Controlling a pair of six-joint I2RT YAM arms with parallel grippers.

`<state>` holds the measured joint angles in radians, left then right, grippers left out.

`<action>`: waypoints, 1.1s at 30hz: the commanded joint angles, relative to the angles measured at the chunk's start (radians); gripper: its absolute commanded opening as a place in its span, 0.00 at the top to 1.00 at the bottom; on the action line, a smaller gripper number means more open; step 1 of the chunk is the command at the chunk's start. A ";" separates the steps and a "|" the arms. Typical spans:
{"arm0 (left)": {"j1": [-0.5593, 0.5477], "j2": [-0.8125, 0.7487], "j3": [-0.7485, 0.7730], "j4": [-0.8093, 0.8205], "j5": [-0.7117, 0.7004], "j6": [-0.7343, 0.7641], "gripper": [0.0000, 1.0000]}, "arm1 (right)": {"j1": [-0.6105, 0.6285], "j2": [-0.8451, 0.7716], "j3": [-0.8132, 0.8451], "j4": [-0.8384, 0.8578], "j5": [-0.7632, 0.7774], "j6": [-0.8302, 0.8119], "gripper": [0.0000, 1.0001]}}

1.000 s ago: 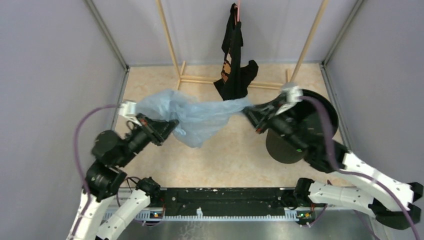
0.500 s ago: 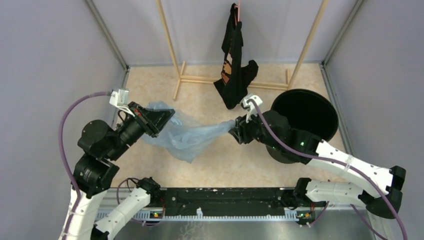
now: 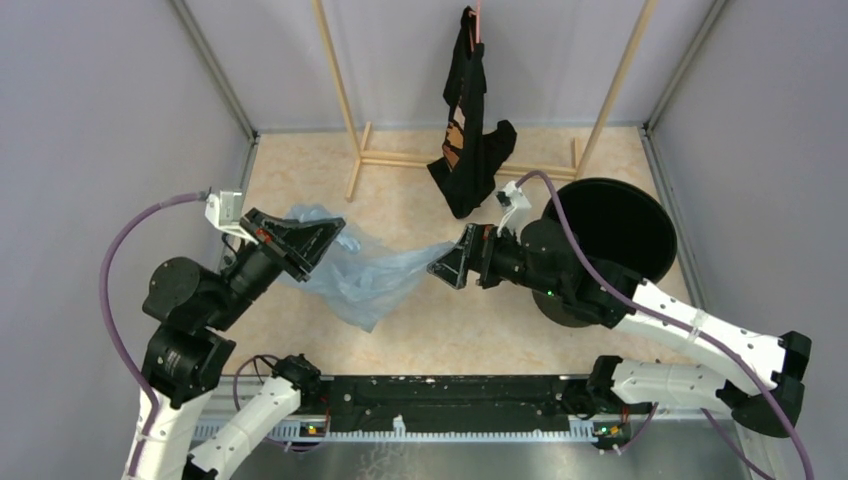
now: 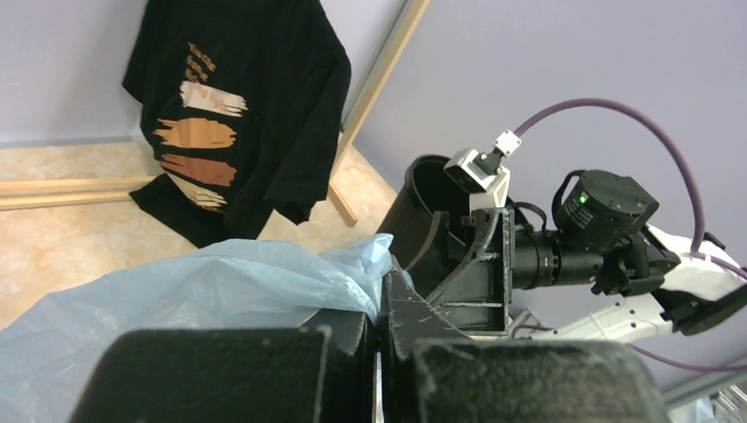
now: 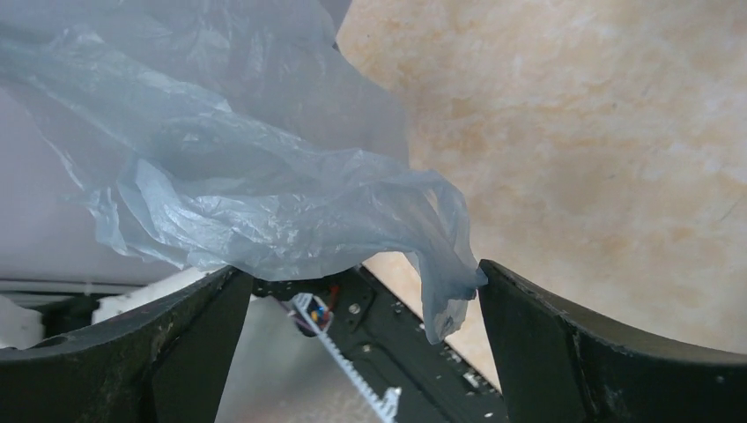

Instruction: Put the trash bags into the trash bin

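Light-blue plastic film, thin, crinkled, translucent: one trash bag [image 3: 375,280], not yet in the bin. It spans the middle of the top view from 9 o'clock to 3 o'clock between the arms, and its belly sags toward 6 o'clock over the table [image 3: 480,320]. Contact with the table cannot be told.

Left gripper [image 3: 318,240]: clamped on the bag's 9 o'clock end, with film bunching out of the closed fingers in its wrist view. By appearance it alone carries the bag.

Right gripper [image 3: 447,268]: jaws spread wide at the bag's 3 o'clock tip. In its wrist view a twisted corner hangs in the gap and brushes one finger [image 5: 573,352] without being pinched. Probably it is placed to take a fresh bite.

Trash bin [image 3: 625,215]: round, glossy black, mouth upward, at 3 o'clock of the bag and apart from it. No blue shows inside. The bag probably needs two spread holds to reach the rim.

Garment [image 3: 468,140]: black with orange print, hung on the wooden frame [image 3: 340,90] at 12 o'clock. No part of the task.
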<state>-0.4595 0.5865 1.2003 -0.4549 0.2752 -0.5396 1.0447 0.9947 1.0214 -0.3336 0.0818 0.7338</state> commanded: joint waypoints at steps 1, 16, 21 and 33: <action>0.000 -0.043 -0.033 0.081 -0.102 0.000 1.00 | -0.001 -0.023 -0.013 0.060 -0.021 0.239 0.01; -0.001 -0.074 -0.188 0.095 -0.422 -0.046 1.00 | -0.001 -0.172 0.012 -0.016 0.155 0.116 0.06; 0.000 -0.079 -0.202 0.098 -0.386 -0.058 1.00 | -0.002 -0.096 -0.099 0.252 -0.052 0.248 0.05; 0.000 -0.118 -0.229 0.099 -0.283 -0.078 1.00 | -0.003 0.186 -0.069 0.438 0.035 0.473 0.05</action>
<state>-0.4595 0.4892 0.9901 -0.4110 -0.0677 -0.6041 1.0443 1.1320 0.8955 -0.0116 0.0692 1.1431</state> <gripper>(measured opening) 0.007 0.961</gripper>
